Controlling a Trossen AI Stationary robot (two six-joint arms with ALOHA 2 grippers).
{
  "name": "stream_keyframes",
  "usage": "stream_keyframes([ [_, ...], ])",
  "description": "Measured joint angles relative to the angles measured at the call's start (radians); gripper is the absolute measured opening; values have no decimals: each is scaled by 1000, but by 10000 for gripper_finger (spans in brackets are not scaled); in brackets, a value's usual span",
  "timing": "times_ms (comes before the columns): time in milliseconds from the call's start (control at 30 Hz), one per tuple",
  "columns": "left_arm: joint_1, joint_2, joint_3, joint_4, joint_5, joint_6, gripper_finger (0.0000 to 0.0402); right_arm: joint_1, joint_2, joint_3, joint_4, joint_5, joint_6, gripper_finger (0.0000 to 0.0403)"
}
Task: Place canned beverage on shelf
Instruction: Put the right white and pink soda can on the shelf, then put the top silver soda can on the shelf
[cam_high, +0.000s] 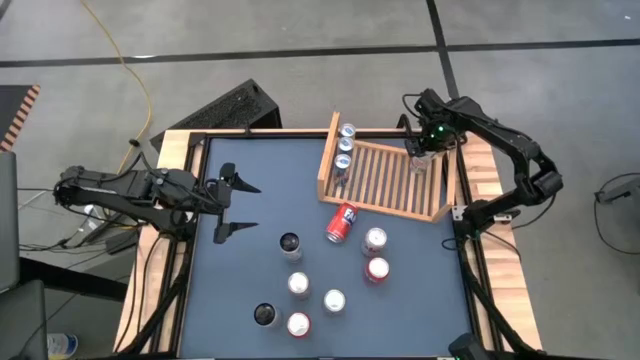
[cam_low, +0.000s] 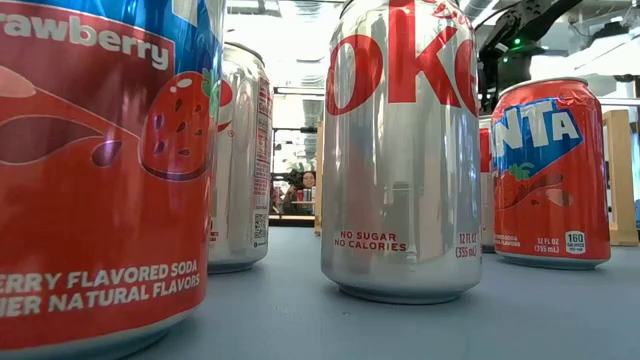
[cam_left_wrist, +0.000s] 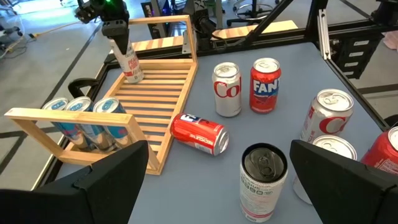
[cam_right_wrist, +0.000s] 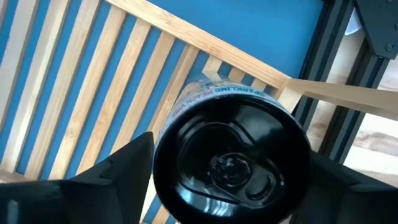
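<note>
Table (cam_high: 250, 200) first, from your left: your left gripper (cam_high: 232, 203) hovers over the mat's left side, fingers spread wide and empty. Ahead of it, 1 black-topped can (cam_high: 290, 243) stands upright, with 6 more upright cans scattered toward the near edge. A red can (cam_high: 341, 223) lies on its side, touching the front board of the shelf (cam_high: 385, 180). The shelf sits at the mat's far right, angled, its slatted base mostly bare; 3 blue cans (cam_high: 344, 152) line its left board. At the shelf's far right corner, your right gripper (cam_high: 424, 156) stands over a can (cam_left_wrist: 130, 65) set upright on the slats, its fingers parted on either side of the rim; whether they touch it, you cannot tell.
</note>
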Motion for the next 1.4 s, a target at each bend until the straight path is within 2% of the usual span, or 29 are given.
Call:
stream_keyframes([
  [500,0,0,0,-11,2,16,380,0,-1,26,-23,22,127,333],
  [667,0,0,0,-10,10,21,380,11,-2,85,-52,67,135,334],
  [833,0,0,0,-12,9,21,380,15,-2,147,-105,67,134,334],
  [1000,0,0,0,-22,9,18,380,41,-2,268,-212,66,129,332],
  [1100,0,0,0,-22,9,16,380,90,-3,368,-317,61,121,330],
  [1200,0,0,0,-22,8,15,380,170,-15,447,-395,-2,108,329],
  [1333,0,0,0,-23,8,13,380,363,-66,466,-409,-95,108,329],
  [1400,0,0,0,-23,8,9,380,496,-104,454,-409,-99,119,329],
])
